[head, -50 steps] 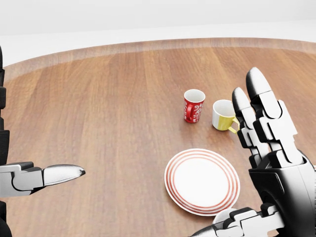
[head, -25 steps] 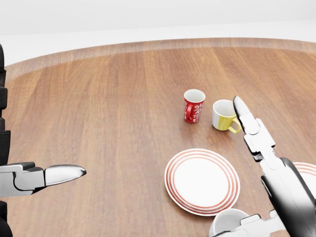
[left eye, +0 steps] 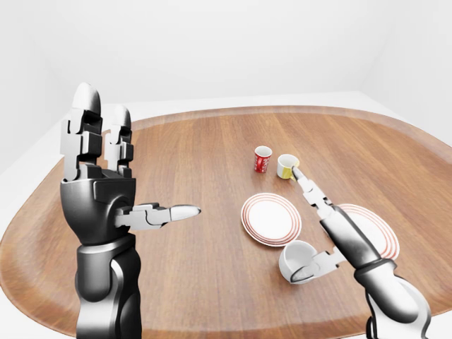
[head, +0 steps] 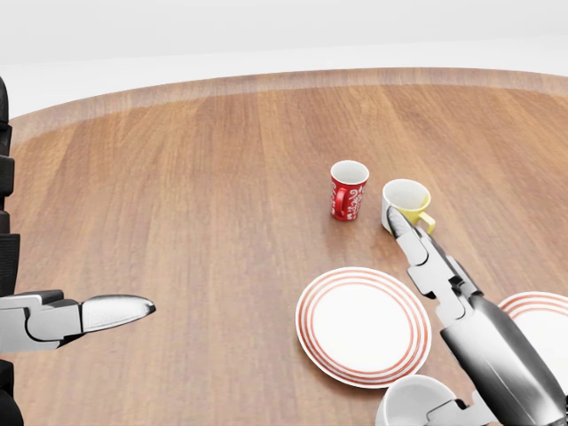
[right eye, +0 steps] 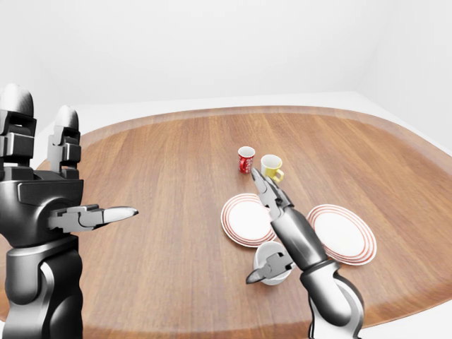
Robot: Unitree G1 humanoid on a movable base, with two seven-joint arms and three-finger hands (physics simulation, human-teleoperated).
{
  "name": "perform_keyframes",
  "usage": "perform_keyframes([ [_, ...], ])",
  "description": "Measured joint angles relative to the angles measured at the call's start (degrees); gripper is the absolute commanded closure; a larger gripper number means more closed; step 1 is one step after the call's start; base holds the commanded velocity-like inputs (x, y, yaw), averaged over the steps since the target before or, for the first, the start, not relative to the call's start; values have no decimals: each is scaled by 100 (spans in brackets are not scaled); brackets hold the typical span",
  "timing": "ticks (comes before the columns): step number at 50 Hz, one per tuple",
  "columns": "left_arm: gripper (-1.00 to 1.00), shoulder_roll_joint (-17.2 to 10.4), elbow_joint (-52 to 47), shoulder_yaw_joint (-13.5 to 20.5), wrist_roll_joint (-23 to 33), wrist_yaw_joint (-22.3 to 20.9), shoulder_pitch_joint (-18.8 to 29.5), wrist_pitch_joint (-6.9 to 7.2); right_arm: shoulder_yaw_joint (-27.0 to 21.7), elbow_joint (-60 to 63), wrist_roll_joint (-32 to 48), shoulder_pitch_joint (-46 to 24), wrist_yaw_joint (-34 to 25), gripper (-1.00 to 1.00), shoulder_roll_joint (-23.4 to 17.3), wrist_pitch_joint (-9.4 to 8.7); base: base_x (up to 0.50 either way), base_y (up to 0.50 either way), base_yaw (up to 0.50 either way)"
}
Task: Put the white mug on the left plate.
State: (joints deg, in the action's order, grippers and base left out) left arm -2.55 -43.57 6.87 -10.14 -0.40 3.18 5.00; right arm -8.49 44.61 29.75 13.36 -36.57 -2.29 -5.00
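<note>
White ceramic mug [left eye: 298,258] sat between the right hand's [left eye: 332,233] wide fingers [left eye: 308,186], unclasped, likely awaiting a grasp; left hand's [left eye: 99,191] fingers spread idle.

A red mug [head: 348,190] and a yellow mug [head: 405,204] are seen on the table [head: 204,177]. The right hand [head: 435,266] is stretched open beside a striped plate [head: 362,326].

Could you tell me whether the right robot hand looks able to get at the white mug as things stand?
Probably yes. The right robot hand is open right beside the white mug, its thumb against the mug's side and the long fingers stretched beyond it. Nothing stands between them.
</note>
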Motion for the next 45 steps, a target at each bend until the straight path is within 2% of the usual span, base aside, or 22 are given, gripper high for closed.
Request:
perform_keyframes([
  [20,-89,4,10,-5,6,-7,-13,0,178,-53,743,296,-343,-100,21,0,0,0,0],
  [45,-89,3,-30,-2,1,-6,-15,0,119,-173,1596,435,-343,-100,104,0,0,0,0],
])
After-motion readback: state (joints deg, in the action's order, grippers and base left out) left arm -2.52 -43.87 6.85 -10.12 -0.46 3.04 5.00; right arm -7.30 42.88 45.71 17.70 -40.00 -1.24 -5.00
